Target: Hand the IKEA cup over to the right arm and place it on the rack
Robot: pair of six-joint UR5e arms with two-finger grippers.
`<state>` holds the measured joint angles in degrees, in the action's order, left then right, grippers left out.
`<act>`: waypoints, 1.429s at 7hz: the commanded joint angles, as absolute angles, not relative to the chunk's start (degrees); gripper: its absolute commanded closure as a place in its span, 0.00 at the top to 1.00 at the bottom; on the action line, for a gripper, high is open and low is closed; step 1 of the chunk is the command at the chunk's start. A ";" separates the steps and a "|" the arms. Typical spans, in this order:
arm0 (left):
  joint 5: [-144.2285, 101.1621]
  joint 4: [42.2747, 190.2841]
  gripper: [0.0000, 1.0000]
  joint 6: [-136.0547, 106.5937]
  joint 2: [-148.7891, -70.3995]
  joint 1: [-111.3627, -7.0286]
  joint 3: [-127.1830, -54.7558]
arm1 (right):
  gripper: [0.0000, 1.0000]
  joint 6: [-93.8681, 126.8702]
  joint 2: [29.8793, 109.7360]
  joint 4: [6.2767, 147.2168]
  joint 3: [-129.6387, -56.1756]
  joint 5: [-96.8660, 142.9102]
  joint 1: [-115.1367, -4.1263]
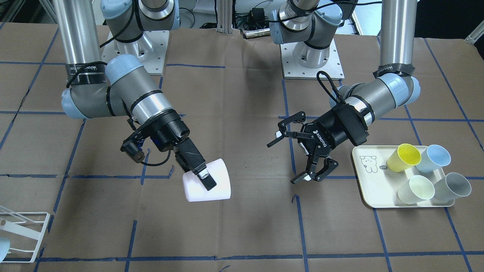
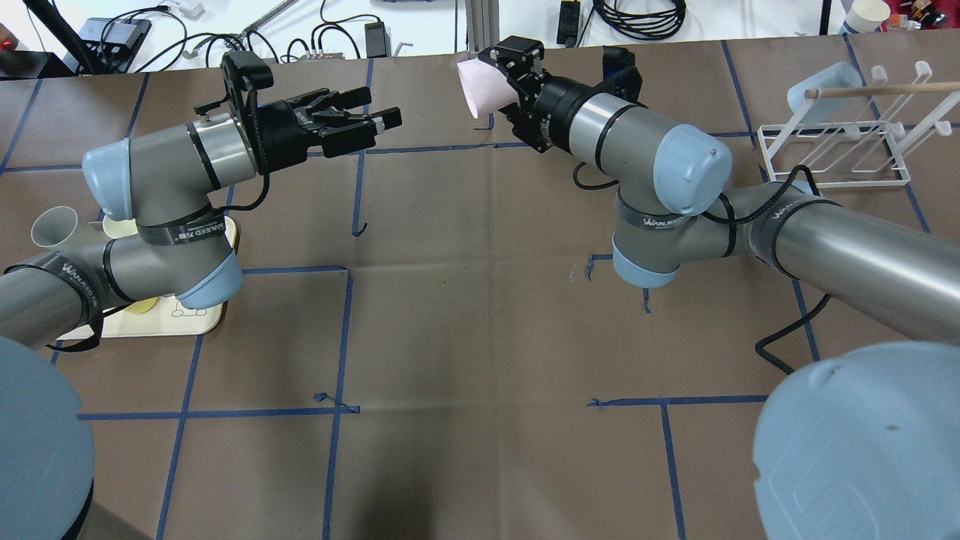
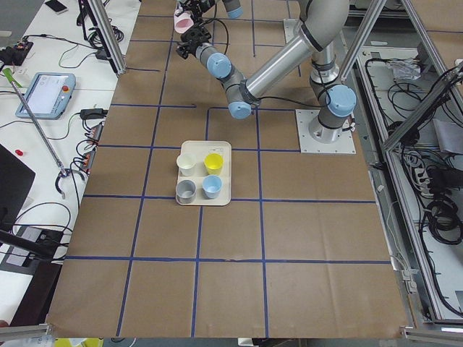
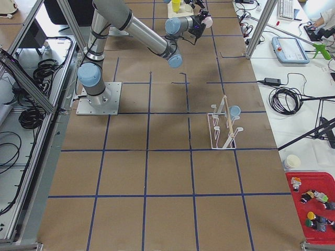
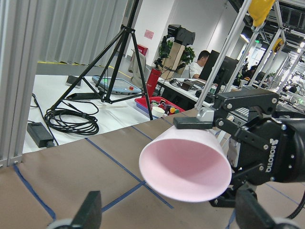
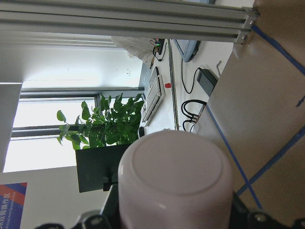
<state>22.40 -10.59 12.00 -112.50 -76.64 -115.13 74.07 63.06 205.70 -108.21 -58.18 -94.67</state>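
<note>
**A:** Right hand (image 1: 204, 177)?
**B:** Clamped on the pale pink cup (image 1: 219, 175). The cup is held sideways in the air over the worktop (image 1: 242, 234), mouth toward the left hand (image 1: 282, 163).
**A:** And that one?
**B:** Fingers spread wide, holding nothing.
**A:** Rack (image 1: 42, 236)?
**B:** At the worktop's edge, well apart from the cup.

A tabletop (image 1: 234, 234) covered in brown paper with a blue tape grid. A cream tray (image 1: 374, 189) lies near one end; a white wire rack (image 2: 840, 183) stands near the other.
</note>
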 commanded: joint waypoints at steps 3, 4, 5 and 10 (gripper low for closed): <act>35.89 -0.77 1.00 11.60 -108.66 -73.21 -114.61 | 0.46 28.49 63.11 205.66 -108.11 -53.12 -80.99; 43.69 8.78 1.00 11.60 -105.41 -73.65 -114.17 | 0.44 18.21 63.11 205.66 -108.11 -50.04 -76.95; 48.38 13.57 1.00 11.60 -104.34 -73.74 -112.52 | 0.44 10.01 63.19 205.66 -108.02 -47.92 -72.99; 75.04 41.51 1.00 1.60 -103.80 -84.72 -98.12 | 0.45 -22.52 62.93 187.62 -103.02 -29.71 -51.01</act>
